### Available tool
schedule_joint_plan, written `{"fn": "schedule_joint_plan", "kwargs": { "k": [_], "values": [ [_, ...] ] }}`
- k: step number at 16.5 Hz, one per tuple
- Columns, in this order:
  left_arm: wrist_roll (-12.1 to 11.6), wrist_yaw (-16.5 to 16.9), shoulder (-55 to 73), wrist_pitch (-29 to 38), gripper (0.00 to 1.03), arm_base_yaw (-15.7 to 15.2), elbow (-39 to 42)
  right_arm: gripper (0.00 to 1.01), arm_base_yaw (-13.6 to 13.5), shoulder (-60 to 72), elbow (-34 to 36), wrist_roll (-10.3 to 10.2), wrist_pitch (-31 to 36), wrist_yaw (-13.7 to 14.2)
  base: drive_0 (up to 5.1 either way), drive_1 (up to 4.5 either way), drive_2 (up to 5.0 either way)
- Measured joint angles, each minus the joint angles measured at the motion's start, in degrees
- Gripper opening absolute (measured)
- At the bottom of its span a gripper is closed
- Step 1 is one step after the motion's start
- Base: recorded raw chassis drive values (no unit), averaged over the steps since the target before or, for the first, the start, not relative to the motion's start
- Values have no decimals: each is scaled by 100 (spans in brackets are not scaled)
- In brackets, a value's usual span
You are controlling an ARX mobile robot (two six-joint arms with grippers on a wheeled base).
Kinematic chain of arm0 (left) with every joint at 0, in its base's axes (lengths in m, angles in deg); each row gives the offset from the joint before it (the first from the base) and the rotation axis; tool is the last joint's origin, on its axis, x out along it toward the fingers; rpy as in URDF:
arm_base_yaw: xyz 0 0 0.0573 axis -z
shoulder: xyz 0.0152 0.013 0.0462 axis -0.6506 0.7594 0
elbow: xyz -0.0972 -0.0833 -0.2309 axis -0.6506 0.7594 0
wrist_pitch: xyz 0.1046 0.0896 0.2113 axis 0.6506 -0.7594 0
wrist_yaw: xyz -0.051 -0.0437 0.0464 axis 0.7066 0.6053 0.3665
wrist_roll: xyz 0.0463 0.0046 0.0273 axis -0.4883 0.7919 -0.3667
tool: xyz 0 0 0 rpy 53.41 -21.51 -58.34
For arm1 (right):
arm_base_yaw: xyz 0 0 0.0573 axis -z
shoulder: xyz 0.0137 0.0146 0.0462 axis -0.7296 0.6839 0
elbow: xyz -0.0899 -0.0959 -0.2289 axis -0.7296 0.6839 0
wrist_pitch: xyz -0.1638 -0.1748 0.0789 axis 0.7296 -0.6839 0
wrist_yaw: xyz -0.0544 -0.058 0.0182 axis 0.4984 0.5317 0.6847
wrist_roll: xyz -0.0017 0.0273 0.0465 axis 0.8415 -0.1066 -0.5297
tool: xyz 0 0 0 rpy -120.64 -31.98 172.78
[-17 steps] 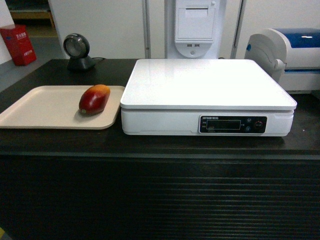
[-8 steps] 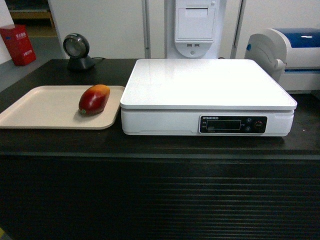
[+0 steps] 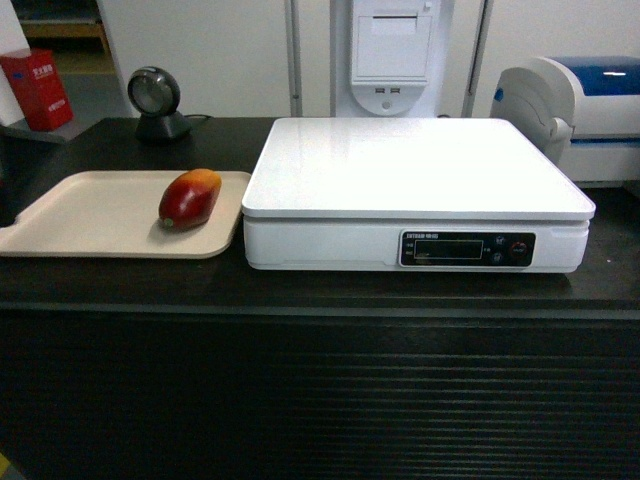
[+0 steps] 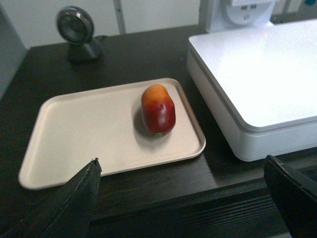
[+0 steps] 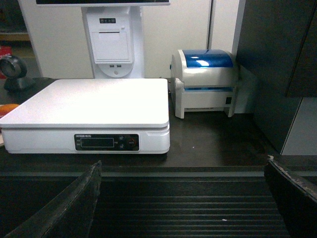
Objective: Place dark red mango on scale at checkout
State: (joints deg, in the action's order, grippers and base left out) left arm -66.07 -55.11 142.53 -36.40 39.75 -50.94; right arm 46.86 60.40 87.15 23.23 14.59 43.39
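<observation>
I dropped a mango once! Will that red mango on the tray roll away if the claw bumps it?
Probably a little. The dark red mango is rounded and lies on its side, so a nudge could rock or roll it. Its skin looks glossy, so maybe slippery. The tray has no raised rim to stop it.

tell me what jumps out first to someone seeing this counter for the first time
The big white scale fills the middle of the dark checkout, its platform bare. Left of it, the dark red mango lies alone on a beige tray, near the tray's right edge, a splash of colour. Behind the tray stands a small round black scanner, and a white printer with a blue lid sits at the far right.
</observation>
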Motion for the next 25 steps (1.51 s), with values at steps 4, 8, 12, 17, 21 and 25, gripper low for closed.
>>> {"fn": "schedule_joint_plan", "kwargs": {
  "k": [4,8,12,17,21,25],
  "values": [
    [-256,37,2100,-575,98,238,-1893,98,0,0,0,0,0,0,0,0,0],
    [-243,111,3182,-1132,98,321,-3230,98,0,0,0,0,0,0,0,0,0],
    [94,376,3866,-1749,98,365,-4347,98,0,0,0,0,0,0,0,0,0],
    [284,157,4658,-2343,98,363,-5593,98,0,0,0,0,0,0,0,0,0],
    [234,-13,5239,-2706,98,313,-6389,98,0,0,0,0,0,0,0,0,0],
    [125,-81,5672,-3075,98,299,-6734,98,0,0,0,0,0,0,0,0,0]
  ]
}}
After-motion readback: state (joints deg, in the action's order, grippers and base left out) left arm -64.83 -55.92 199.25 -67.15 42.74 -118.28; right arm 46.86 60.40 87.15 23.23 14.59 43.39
